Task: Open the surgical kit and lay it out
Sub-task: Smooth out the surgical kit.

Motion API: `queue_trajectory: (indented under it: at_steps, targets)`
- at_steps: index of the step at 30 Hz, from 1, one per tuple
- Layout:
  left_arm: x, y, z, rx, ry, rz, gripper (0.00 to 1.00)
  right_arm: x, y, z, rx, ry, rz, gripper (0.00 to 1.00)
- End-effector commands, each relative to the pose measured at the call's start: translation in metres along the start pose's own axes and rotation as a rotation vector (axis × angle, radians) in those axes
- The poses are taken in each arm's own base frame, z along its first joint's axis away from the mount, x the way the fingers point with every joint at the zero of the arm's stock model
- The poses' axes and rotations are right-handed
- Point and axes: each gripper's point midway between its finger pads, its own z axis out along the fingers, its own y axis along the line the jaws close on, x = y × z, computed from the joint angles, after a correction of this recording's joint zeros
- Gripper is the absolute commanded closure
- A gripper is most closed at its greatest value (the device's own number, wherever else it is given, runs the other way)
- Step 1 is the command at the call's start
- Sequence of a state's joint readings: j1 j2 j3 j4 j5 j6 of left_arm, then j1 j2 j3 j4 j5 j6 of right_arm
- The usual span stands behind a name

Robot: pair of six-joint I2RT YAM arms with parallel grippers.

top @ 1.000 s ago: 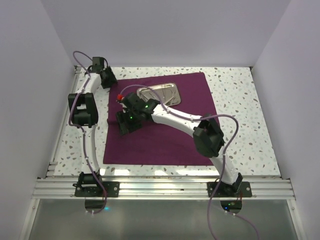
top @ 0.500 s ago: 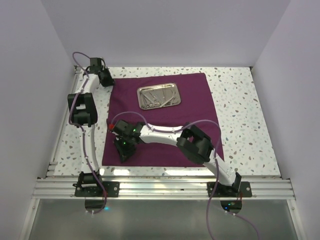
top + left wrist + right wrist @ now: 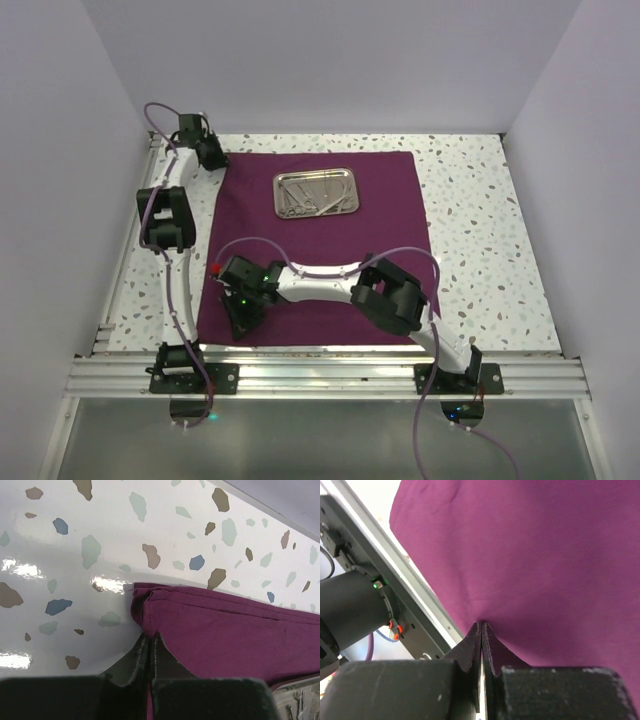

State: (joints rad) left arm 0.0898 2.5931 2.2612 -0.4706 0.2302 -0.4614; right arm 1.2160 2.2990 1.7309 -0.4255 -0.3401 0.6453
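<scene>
Dark purple cloth [image 3: 330,250], spread nearly flat across the speckled table [image 3: 480,220], with a small steel tray [image 3: 316,192] resting on its far half and thin silver instruments [image 3: 305,200] lying inside the tray. The cloth is soft, light and limp, with a matte weave and a hemmed edge; lifted anywhere but at a corner or edge it would likely sag and wrinkle, and dragging it would probably carry the tray along. The tray is rigid, shiny and likely slippery, best taken by its raised rim. The left gripper [image 3: 150,639] is pressed together, pinching the cloth's far left corner, where the hem bunches. The right gripper [image 3: 481,627] is likewise closed, pinching a fold at the near left edge, just beside the metal rail [image 3: 405,585]
</scene>
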Motion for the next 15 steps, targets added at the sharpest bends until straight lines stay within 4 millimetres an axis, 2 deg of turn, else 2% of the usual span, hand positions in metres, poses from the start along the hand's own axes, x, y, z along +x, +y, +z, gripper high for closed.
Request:
queue_trajectory:
  at_steps: [1, 3, 4, 5, 6, 7, 8, 9, 10, 11, 12, 13, 14, 15]
  targets:
    - [-0.015, 0.021, 0.009, -0.020, -0.049, -0.017, 1.00, 0.055, -0.030, 0.017, 0.116, 0.139, 0.031, 1.00]
    - [-0.016, 0.019, 0.007, -0.013, -0.047, -0.017, 1.00, 0.050, -0.031, 0.013, 0.130, 0.120, 0.019, 1.00]
    - [-0.017, 0.018, 0.005, -0.013, -0.052, -0.019, 0.96, 0.043, -0.027, 0.010, 0.128, 0.102, 0.009, 1.00]
    - [-0.015, 0.017, 0.004, -0.006, -0.046, -0.018, 0.86, 0.042, -0.029, 0.004, 0.157, 0.104, -0.003, 0.94]
    - [-0.022, 0.011, -0.004, 0.005, -0.060, -0.011, 0.66, 0.036, -0.028, 0.000, 0.173, 0.091, -0.017, 0.81]
    - [-0.022, 0.011, -0.008, 0.009, -0.061, -0.013, 0.28, 0.018, -0.017, -0.013, 0.166, 0.042, -0.041, 0.42]
    - [-0.027, 0.007, -0.015, 0.013, -0.073, -0.010, 0.12, 0.008, -0.024, -0.023, 0.223, 0.012, -0.067, 0.27]
    - [-0.044, -0.004, -0.032, 0.026, -0.119, 0.003, 0.01, -0.008, -0.017, -0.036, 0.223, -0.036, -0.079, 0.16]
    - [-0.042, -0.003, -0.039, 0.021, -0.121, 0.000, 0.00, -0.028, -0.018, -0.054, 0.225, -0.086, -0.070, 0.04]
    - [-0.049, -0.006, -0.049, 0.019, -0.140, 0.003, 0.00, -0.039, -0.021, -0.069, 0.238, -0.107, -0.067, 0.02]
    - [-0.065, -0.016, -0.071, 0.024, -0.181, 0.012, 0.00, -0.050, -0.020, -0.081, 0.239, -0.132, -0.062, 0.02]
    - [-0.062, -0.015, -0.079, 0.011, -0.175, 0.012, 0.00, -0.077, -0.021, -0.104, 0.232, -0.196, -0.047, 0.02]
    - [-0.066, -0.015, -0.089, 0.001, -0.189, 0.014, 0.00, -0.086, -0.021, -0.124, 0.240, -0.221, -0.056, 0.02]
    - [-0.076, -0.027, -0.113, 0.013, -0.223, 0.026, 0.00, -0.105, -0.019, -0.145, 0.242, -0.280, -0.060, 0.02]
